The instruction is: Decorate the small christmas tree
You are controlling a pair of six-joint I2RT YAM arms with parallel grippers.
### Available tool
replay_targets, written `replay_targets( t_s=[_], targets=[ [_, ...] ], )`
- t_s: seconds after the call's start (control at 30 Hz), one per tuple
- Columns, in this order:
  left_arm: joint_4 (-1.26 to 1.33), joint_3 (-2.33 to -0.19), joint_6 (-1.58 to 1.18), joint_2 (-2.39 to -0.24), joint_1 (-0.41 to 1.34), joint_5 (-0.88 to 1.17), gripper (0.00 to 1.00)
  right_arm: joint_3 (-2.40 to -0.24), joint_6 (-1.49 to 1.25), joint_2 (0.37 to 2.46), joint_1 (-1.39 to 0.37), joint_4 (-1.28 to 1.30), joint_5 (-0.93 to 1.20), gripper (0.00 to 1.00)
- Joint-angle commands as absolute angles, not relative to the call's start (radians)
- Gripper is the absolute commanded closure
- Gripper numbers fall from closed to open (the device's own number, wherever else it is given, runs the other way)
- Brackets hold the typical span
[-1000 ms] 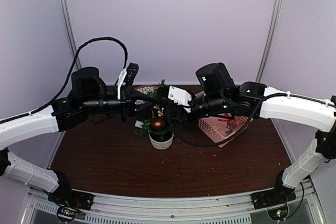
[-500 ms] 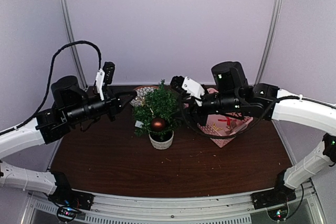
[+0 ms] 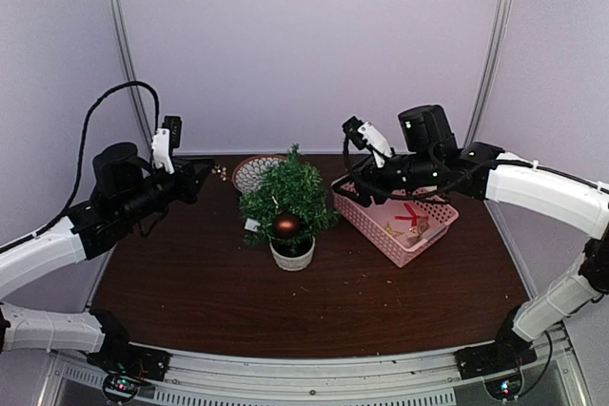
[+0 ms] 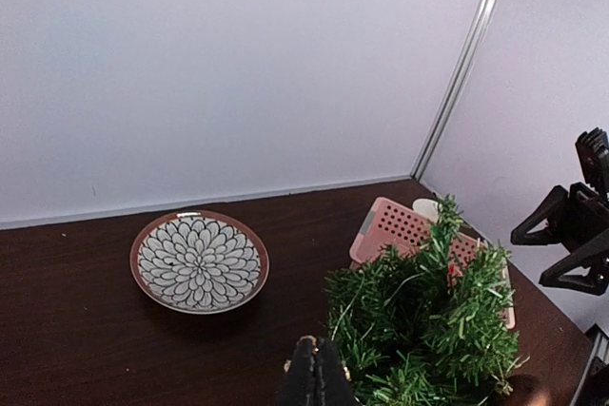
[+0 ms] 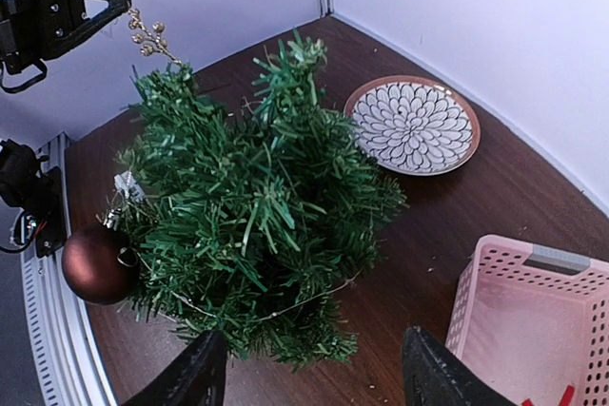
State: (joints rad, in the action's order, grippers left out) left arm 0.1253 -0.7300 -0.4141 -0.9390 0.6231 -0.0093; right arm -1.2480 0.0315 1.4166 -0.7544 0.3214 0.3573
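My left wrist feed crops the bushy dark-green miniature tree [image 4: 419, 320] at its base; red bits [image 3: 411, 217] in the pink plastic basket [image 3: 371, 225] beside it are too small to tell.

Our fixed camera sits high behind the near edge, looking down over the whole worktop [image 3: 190, 301]. Our left wrist camera rides low, facing the back wall [image 4: 238, 64] across the plate [image 4: 199, 261]. Our right wrist camera looks steeply down, close on the tree [image 5: 247, 197]. We find tree, plate and pink basket [image 3: 376, 235] in all three.
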Motion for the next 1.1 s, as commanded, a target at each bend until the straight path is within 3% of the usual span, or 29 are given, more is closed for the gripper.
replay_targets(
  t_s=[0.0, 0.23, 0.53, 1.07],
  targets=[
    [0.19, -0.781, -0.427, -1.026, 0.618, 0.106, 1.0, -1.235, -0.045, 1.462, -0.755, 0.349, 0.423, 0.35],
    [0.221, -0.797, -0.427, -1.094, 0.618, 0.223, 1.0, -1.23, -0.059, 1.514, -0.755, 0.345, 0.456, 0.37],
    [0.138, -0.851, -0.344, -1.02, 0.617, 0.141, 1.0, -1.238, -0.055, 1.569, -0.755, 0.337, 0.481, 0.39],
    [0.031, -0.926, -0.364, -1.155, 0.617, 0.225, 1.0, -1.235, -0.043, 1.584, -0.755, 0.342, 0.481, 0.39]
  ],
)
